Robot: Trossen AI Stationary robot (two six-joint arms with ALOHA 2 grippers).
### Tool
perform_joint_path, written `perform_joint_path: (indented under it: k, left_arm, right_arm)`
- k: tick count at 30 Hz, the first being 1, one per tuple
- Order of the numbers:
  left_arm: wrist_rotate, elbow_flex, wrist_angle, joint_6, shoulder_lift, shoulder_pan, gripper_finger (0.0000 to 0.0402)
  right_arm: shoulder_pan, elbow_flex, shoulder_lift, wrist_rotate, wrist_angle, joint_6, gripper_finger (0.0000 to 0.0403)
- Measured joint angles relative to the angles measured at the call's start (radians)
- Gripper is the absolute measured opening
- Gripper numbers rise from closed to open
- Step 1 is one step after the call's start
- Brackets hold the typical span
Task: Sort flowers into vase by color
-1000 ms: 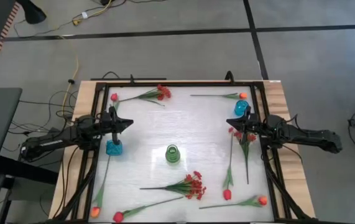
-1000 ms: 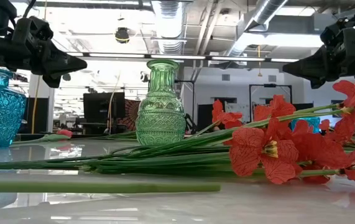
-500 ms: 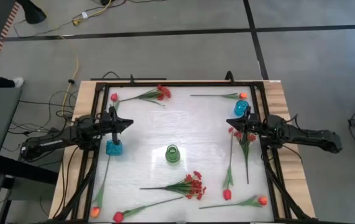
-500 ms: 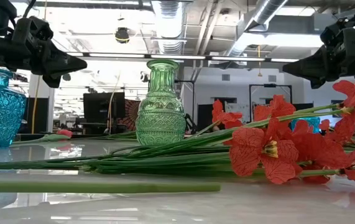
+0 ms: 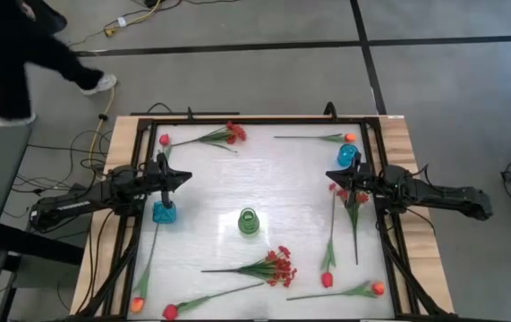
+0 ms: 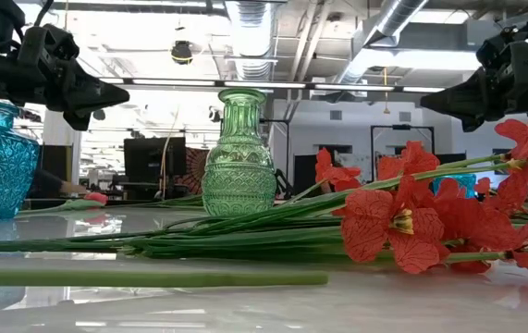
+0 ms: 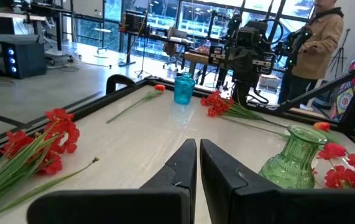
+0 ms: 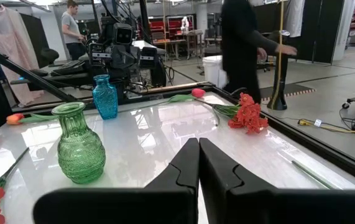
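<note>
**Both grippers empty; flowers lie flat around them**

The left gripper point(image 5: 183, 175) hovers pinched shut, empty, beyond and to the right of the blue vase point(image 5: 164, 212). The green vase point(image 5: 249, 221) stands mid-table. The right gripper point(image 5: 336, 184), likewise shut and empty, sits nearest a red spray point(image 5: 352, 199), stem running toward the table's near edge.

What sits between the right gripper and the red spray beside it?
Nothing visible. The right gripper, shut, hangs over the table's right side, and the red spray lies almost under it, stem running toward the near edge. The blue vase stands just beyond, off that path.
</note>
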Motion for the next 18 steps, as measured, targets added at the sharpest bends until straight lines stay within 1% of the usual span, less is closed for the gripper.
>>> perform_joint_path:
  k: [3, 8, 11, 14, 18]
  left_arm:
    - [0.0, 0.0, 0.0, -0.001, 0.0, 0.0, 0.0009]
    - [0.006, 0.0, -0.002, -0.092, 0.0, 0.0, 0.0009]
    - [-0.018, 0.0, 0.001, -0.139, 0.0, 0.0, 0.0009]
    - [-0.026, 0.0, 0.003, -0.21, 0.0, 0.0, 0.0009]
    - [-0.026, 0.0, 0.009, -0.3, 0.0, 0.0, 0.0009]
  right_arm:
    - [0.0, 0.0, 0.0, 0.0, 0.0, -0.021, 0.0036]
    - [0.001, 0.0, 0.0, 0.0, 0.001, -0.303, 0.0036]
    - [0.002, 0.0, 0.0, 0.0, 0.001, -0.421, 0.0036]
    - [0.002, 0.0, 0.0, 0.0, 0.001, -0.466, 0.0036]
    - [0.002, -0.001, 0.0, 0.0, 0.013, -0.469, 0.0036]
